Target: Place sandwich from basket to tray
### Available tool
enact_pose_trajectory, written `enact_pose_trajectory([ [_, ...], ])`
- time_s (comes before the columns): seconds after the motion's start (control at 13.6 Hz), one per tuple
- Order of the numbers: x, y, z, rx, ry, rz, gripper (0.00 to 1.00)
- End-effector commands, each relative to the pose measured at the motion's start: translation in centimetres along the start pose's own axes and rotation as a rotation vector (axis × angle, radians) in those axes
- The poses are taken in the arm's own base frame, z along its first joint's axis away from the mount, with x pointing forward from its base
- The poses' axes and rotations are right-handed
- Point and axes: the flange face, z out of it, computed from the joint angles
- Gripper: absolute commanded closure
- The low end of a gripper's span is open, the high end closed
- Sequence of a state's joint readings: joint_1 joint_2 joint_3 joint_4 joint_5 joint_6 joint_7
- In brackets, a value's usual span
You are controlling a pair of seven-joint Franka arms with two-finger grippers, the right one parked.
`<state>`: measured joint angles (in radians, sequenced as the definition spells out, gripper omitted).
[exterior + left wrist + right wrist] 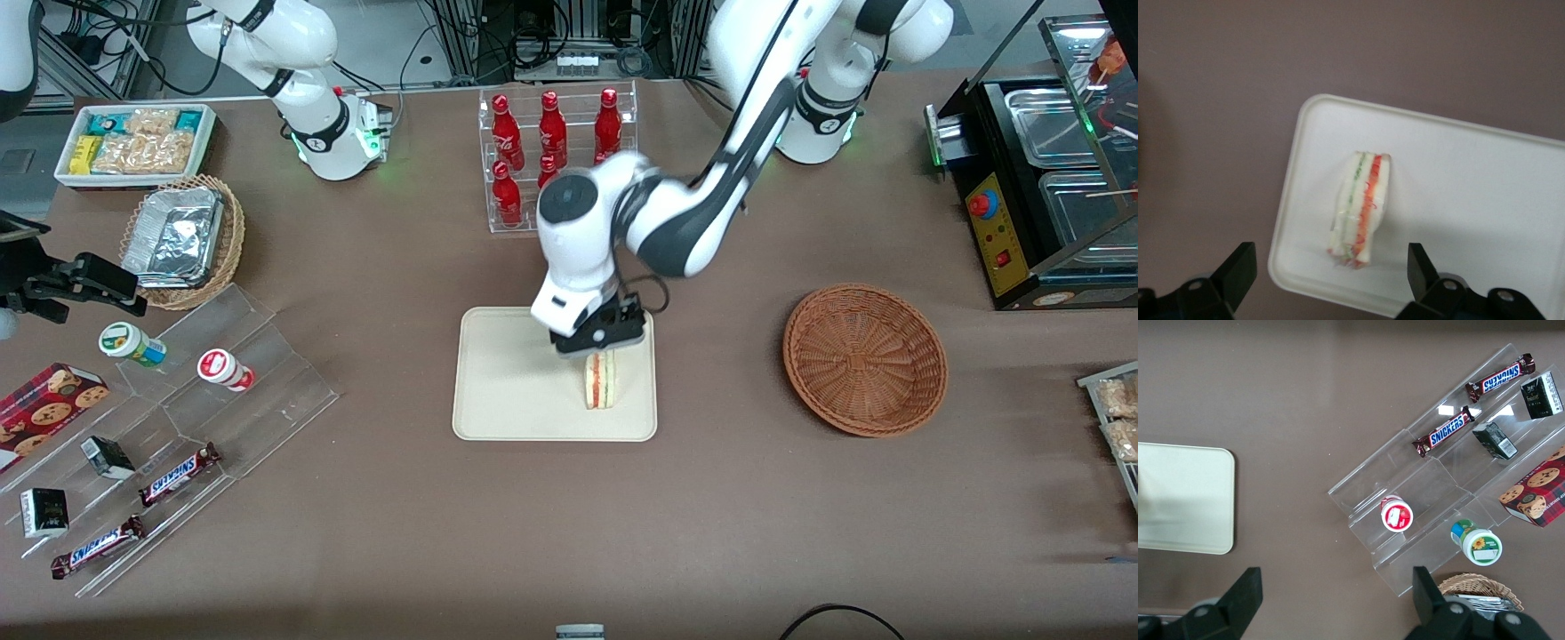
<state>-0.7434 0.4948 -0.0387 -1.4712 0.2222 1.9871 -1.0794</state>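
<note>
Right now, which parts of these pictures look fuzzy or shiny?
Front view: the arm above the gripper is smeared, and the foil glares. Left wrist view: the sandwich and tray look soft and washed out, jaws open. Right wrist view: bright glints on the clear stand.

Brown bench. Cream tray directly below fingers of left gripper. Reddish-brown basket well apart toward working arm's end. Rack of red bottles farther from front camera than fingers. Clear stepped stand toward parked arm's end.
</note>
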Motion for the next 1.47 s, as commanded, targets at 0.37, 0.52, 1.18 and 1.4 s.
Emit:
enact_pose_trajectory([
  [0.37, 8.0, -17.0, -14.5, 0.002, -0.049, -0.083, 0.00],
  [0.52, 9.9, -21.8, -16.2, -0.004, -0.087, -0.042, 0.00],
  [1.18, 14.3, -42.2, -16.4, -0.099, -0.200, 0.060, 0.00],
  [1.4, 16.0, -44.6, -16.2, -0.103, -0.201, 0.081, 0.00],
])
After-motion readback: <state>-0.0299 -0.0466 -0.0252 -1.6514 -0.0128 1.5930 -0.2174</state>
